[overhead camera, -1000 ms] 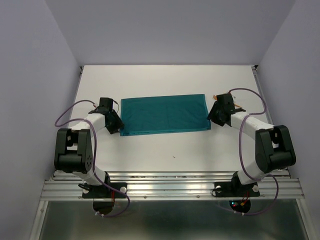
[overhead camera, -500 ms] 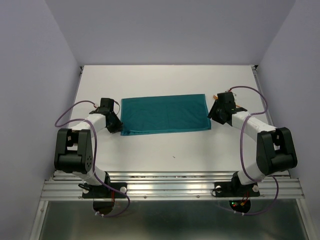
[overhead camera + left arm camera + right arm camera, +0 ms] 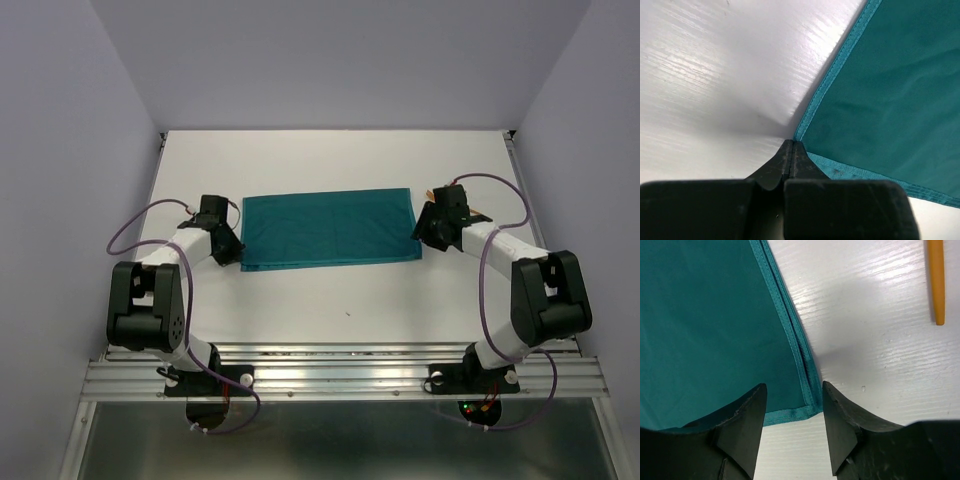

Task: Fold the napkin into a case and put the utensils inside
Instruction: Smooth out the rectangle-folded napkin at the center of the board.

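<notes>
Pinches with left gripper (image 3: 792, 145), jaws clamped flat together, the near-left corner of the napkin (image 3: 880, 100), probably to lift that edge for a fold. Straddles the near-right corner with right gripper (image 3: 794, 390), jaws spread, nothing gripped; matching pinch likely intended. Notes napkin lying flat, doubled, mid-table (image 3: 715, 75); one orange utensil (image 3: 936, 280) off its right edge, apart.

Utensil (image 3: 936, 282) cut by top edge, napkin (image 3: 890, 90) corner hidden inside left hand (image 3: 791, 145)
</notes>
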`<action>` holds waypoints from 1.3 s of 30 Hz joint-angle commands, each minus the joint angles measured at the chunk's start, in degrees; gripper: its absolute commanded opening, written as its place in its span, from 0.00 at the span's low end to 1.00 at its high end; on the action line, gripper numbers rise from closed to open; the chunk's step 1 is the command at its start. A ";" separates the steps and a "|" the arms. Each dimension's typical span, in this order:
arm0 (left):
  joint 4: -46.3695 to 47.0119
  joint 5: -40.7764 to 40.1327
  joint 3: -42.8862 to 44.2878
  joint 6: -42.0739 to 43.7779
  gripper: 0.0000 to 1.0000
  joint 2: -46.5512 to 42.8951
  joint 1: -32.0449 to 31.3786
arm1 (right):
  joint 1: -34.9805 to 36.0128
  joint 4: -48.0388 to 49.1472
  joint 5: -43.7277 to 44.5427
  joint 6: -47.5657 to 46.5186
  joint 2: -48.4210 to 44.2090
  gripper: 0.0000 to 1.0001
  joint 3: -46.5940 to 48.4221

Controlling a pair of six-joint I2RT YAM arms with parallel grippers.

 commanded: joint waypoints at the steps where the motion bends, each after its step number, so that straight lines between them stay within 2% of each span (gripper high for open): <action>1: -2.07 -2.38 2.76 0.79 0.00 -3.52 -0.32 | -0.02 -0.40 -1.37 -0.92 0.76 0.54 0.30; 4: -2.51 -2.21 3.55 0.97 0.00 -3.97 -0.41 | -0.02 -0.49 -1.63 -1.01 0.94 0.51 0.39; 12: -2.95 -1.41 5.14 1.15 0.00 -4.32 -0.85 | -0.02 0.39 -4.26 -1.27 2.08 0.36 -0.14; 17: -2.95 -1.33 5.31 1.15 0.00 -4.14 -1.20 | -0.02 0.74 -6.64 -1.71 3.05 0.34 -0.49; 33: -2.87 -1.68 6.02 0.97 0.00 -3.53 -2.34 | -0.02 0.66 -3.30 -2.59 3.75 0.37 -2.42; 39: -2.87 -1.68 6.37 0.79 0.00 -3.09 -2.70 | -0.02 0.74 -3.21 -2.68 3.40 0.26 -2.51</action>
